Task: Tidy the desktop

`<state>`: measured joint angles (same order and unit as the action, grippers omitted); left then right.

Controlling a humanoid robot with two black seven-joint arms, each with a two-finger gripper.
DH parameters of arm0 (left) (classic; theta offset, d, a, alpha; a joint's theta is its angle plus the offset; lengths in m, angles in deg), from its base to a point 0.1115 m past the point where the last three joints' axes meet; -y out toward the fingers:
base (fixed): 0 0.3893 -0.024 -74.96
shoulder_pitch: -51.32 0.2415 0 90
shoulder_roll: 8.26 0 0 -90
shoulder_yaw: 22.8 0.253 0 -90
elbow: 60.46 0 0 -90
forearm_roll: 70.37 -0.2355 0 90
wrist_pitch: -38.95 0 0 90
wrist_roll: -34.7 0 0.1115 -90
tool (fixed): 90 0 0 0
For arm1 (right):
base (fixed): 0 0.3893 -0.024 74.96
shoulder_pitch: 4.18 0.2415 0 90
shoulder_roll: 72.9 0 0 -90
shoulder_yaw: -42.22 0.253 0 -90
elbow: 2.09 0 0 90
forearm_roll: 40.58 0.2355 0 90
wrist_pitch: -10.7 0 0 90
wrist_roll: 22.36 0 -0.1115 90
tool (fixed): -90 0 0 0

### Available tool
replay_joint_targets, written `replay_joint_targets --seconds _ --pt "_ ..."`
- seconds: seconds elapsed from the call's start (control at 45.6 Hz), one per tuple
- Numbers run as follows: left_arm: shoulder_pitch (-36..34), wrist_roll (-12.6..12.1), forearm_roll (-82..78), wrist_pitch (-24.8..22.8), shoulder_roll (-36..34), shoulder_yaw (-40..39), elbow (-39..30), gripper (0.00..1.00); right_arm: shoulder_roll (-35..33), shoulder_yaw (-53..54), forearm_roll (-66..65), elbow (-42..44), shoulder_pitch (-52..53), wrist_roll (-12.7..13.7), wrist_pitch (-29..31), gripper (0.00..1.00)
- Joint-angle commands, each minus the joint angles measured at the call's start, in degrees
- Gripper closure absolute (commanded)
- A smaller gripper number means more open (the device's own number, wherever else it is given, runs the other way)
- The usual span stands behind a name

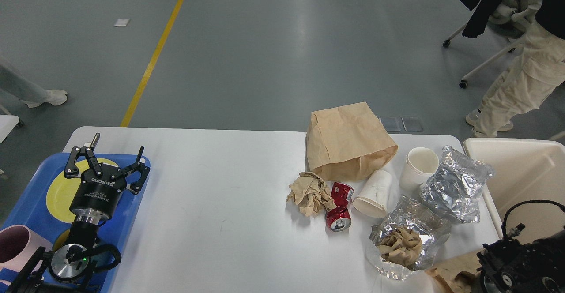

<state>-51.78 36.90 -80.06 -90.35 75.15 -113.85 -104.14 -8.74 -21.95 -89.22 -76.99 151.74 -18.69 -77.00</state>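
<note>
The white desktop (220,187) carries litter on its right half: a brown paper bag (348,140), a crumpled brown paper (309,193), a crushed red can (339,207), a paper cup on its side (374,193), an upright paper cup (418,167) and two foil wrappers (454,182) (408,240), the nearer one holding crumpled paper. My left gripper (108,163) hangs open and empty over the blue tray (132,204). My right arm's wrist (516,266) sits at the bottom right corner, against a brown paper sheet (454,273). Its fingers are hidden.
The blue tray at the left holds a yellow plate (59,191) and a pink mug (17,246). A cream bin (525,169) stands off the desktop's right edge. A person in beige trousers (516,85) and a wheeled chair are beyond the far right corner.
</note>
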Motion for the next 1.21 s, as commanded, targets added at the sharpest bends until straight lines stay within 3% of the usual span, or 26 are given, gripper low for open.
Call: replay_joint_targets --seconds 0.0,0.307,0.57,0.767,0.986,1.184 --pt "0.0 0.0 0.02 0.01 0.0 0.0 0.0 0.04 -0.01 0.01 0.92 -0.07 -0.27 0.02 -0.36 1.0" --pt "0.0 0.0 0.02 0.01 0.0 0.0 0.0 0.03 -0.97 0.09 1.53 -0.68 -0.45 -0.15 -0.1 1.0" --pt "0.0 0.0 -0.07 0.01 0.0 0.0 0.0 0.03 -9.31 -0.17 4.52 -8.94 7.37 -0.42 1.39 1.0" --pt "0.0 0.0 0.02 0.1 0.0 0.0 0.0 0.03 -13.01 -1.92 8.92 -12.9 14.84 -0.42 6.75 1.0" --pt "0.0 0.0 -0.07 0.01 0.0 0.0 0.0 0.03 -14.95 -11.23 12.08 -17.21 28.81 -0.42 11.93 1.0" --pt "0.0 -0.09 0.02 0.01 0.0 0.0 0.0 0.03 -14.6 -19.59 21.21 -18.26 46.3 -0.5 23.0 1.0"
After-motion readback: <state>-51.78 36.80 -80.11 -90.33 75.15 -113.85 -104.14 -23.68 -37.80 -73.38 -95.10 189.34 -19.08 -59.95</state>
